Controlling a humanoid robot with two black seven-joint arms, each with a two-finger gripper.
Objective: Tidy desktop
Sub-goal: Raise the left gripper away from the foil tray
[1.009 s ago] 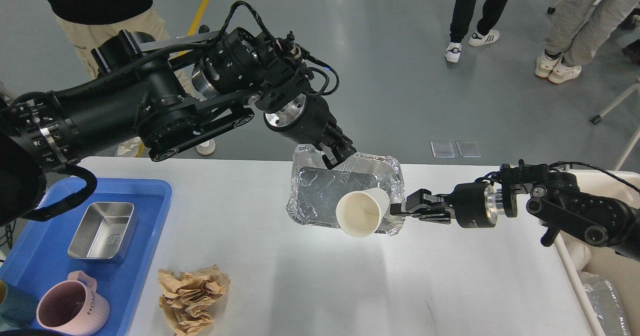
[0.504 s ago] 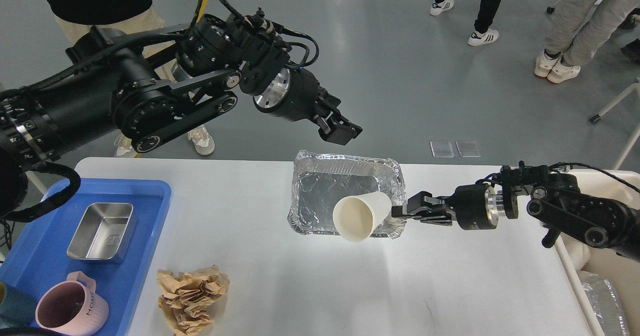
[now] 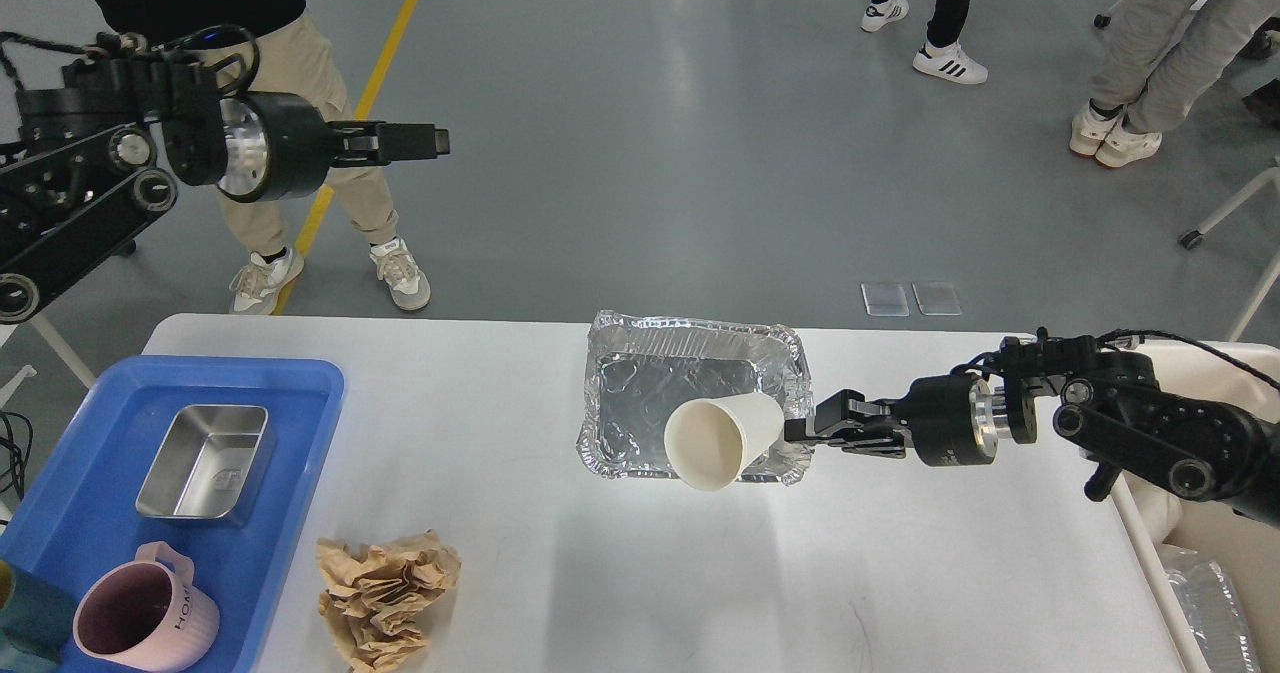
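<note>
The white desktop [image 3: 600,573] fills the lower part of the head view. At its far middle lies a crumpled foil tray [image 3: 640,393]. A white paper cup [image 3: 715,435] is tipped on its side over the tray's near right corner, mouth toward me. My right gripper [image 3: 800,425] comes in from the right and is shut on the cup's base. My left gripper [image 3: 425,140] hangs high at the upper left, beyond the table's far edge, pointing right with nothing in it; its fingers overlap from this side.
A blue tray [image 3: 300,383] at the left holds a steel container [image 3: 205,458] and a pink mug [image 3: 140,618]. Crumpled brown paper [image 3: 385,583] lies near the front. A beige bin [image 3: 1160,513] stands at the right edge. People stand on the floor behind.
My left gripper let go of the foil tray's far rim and swung up and far left. The tray settled flat. The right gripper and the cup barely moved.
</note>
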